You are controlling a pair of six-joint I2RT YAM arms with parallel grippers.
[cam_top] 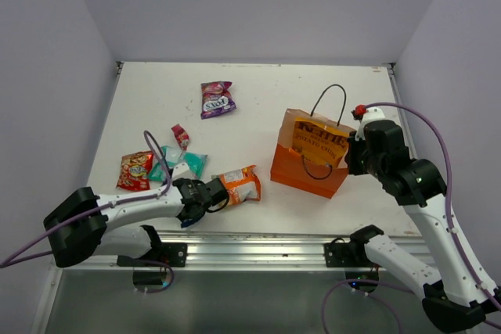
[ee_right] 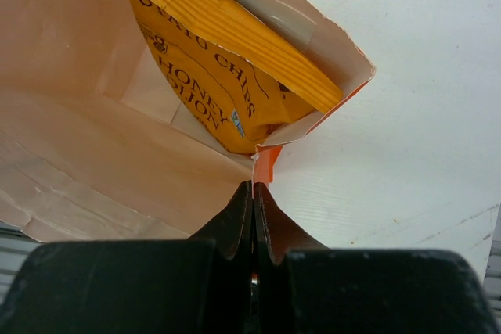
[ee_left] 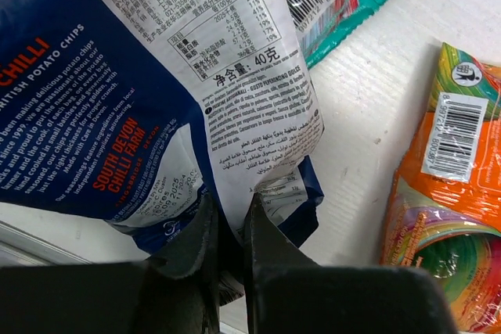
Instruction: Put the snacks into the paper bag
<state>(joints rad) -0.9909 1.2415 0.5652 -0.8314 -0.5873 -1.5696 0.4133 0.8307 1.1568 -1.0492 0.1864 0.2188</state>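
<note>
Orange-yellow packet (cam_top: 319,140) inside paper bag (cam_top: 301,174)

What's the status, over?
Left gripper shut on blue chilli chips packet. Right gripper shut on orange paper bag rim. Honey chips packet inside. Orange-green packet alongside.

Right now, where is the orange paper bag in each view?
Top external: orange paper bag stands right of centre.
Left wrist: not in it.
Right wrist: its inside fills the left; right gripper pinches the rim.
Shared landmark: yellow honey chips packet inside.
</note>
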